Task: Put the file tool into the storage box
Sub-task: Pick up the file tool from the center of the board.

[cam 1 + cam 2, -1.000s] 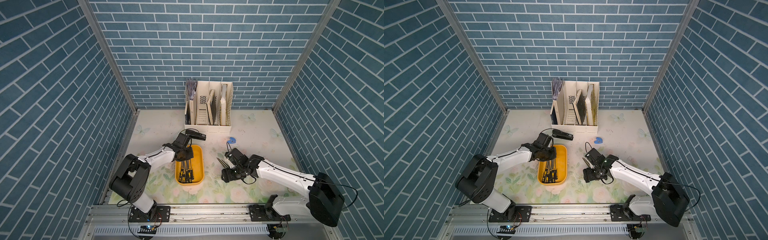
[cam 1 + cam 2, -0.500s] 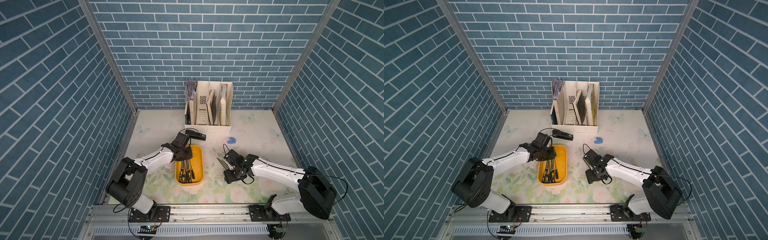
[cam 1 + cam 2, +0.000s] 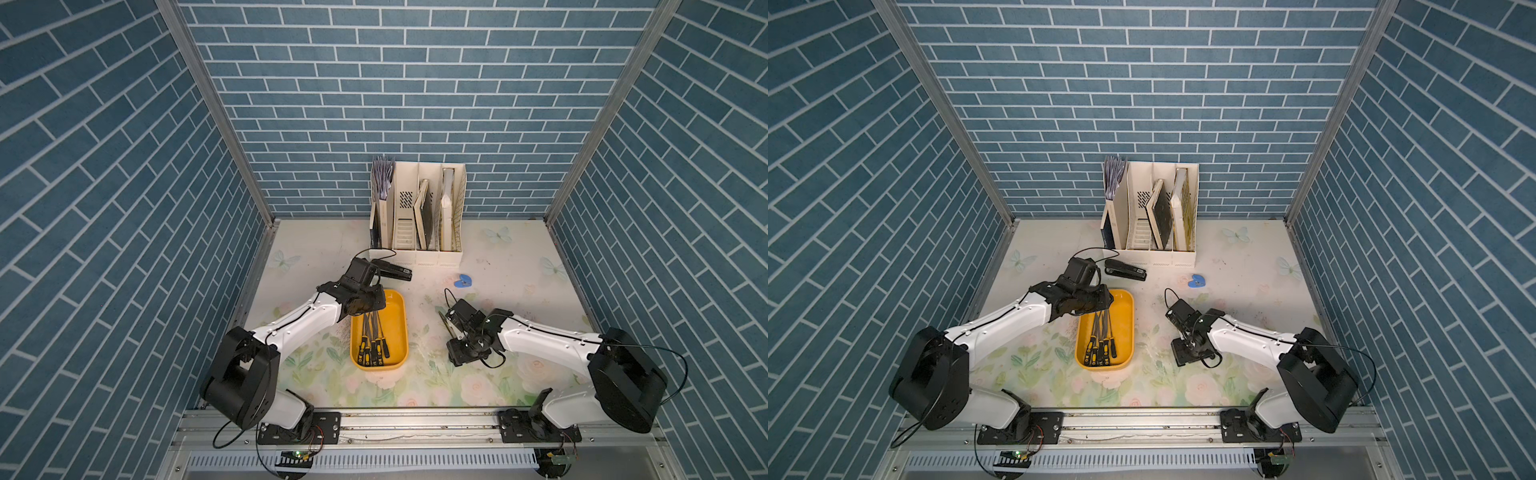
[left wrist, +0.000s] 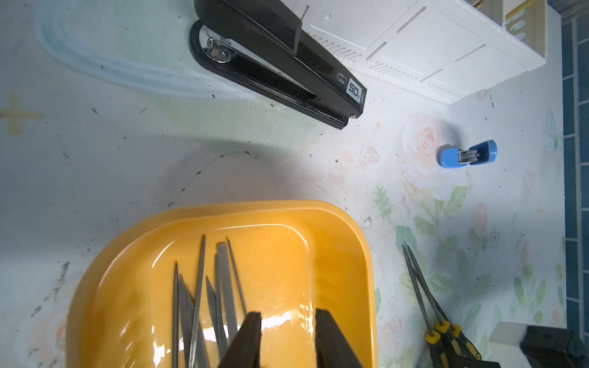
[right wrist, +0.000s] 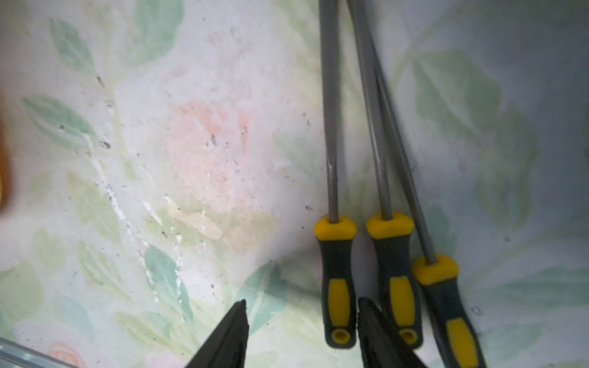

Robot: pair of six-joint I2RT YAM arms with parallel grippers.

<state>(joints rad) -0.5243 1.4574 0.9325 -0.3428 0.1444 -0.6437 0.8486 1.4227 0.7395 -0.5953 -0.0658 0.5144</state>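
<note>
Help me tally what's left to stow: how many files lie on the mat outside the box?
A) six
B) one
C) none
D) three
D: the right wrist view shows three files with yellow-and-black handles lying side by side on the mat, outside the box.

Yellow-orange storage box (image 3: 399, 328), black-and-yellow file handles (image 5: 338, 286), floral table (image 3: 457, 386), apparently grey shafts (image 5: 330, 127)

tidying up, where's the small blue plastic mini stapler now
The blue mini stapler lies on the floral table in both top views, just before the right corner of the white slotted rack.
</note>
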